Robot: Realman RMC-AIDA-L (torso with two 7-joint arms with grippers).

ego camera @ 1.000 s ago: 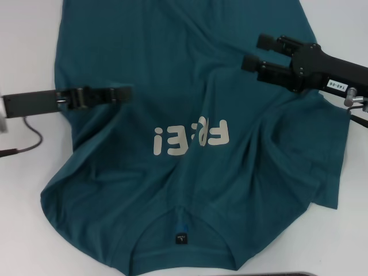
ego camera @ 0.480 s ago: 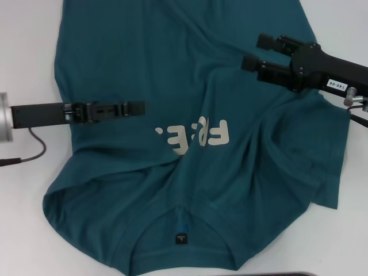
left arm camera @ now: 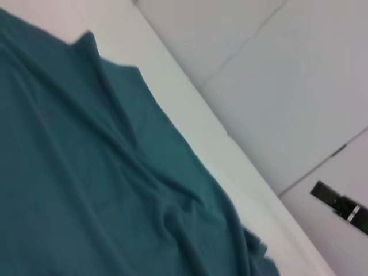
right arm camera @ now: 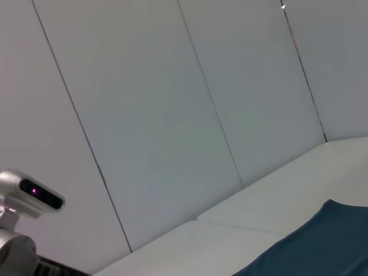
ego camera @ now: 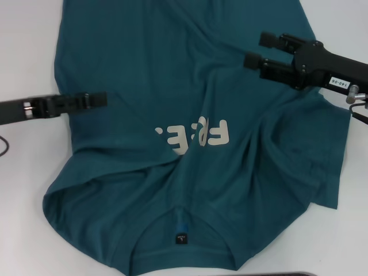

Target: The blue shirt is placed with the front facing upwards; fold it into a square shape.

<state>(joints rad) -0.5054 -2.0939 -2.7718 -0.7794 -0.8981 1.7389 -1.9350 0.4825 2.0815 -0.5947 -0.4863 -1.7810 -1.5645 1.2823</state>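
Note:
The blue shirt (ego camera: 190,86) lies spread on the white table (ego camera: 23,218), front up, with the collar and its small dark label (ego camera: 181,236) nearest me. A crease hides one end of the pale "FREE" lettering (ego camera: 198,137). The sleeve (ego camera: 322,167) on the right is rumpled. My left gripper (ego camera: 100,99) hovers edge-on over the shirt's left edge. My right gripper (ego camera: 254,49) is open above the shirt's right side with nothing between its fingers. The left wrist view shows wrinkled shirt cloth (left arm camera: 86,172). A corner of the shirt (right arm camera: 322,241) appears in the right wrist view.
A dark object (ego camera: 287,274) peeks in at the table's near edge. A cable (ego camera: 3,146) hangs by the left arm. Bare table lies left and right of the shirt. Pale wall panels (right arm camera: 172,115) stand behind the table.
My left gripper reached right over the shirt, then drew back left to its edge. One end of the lettering became creased under a fold. The right gripper barely shifted.

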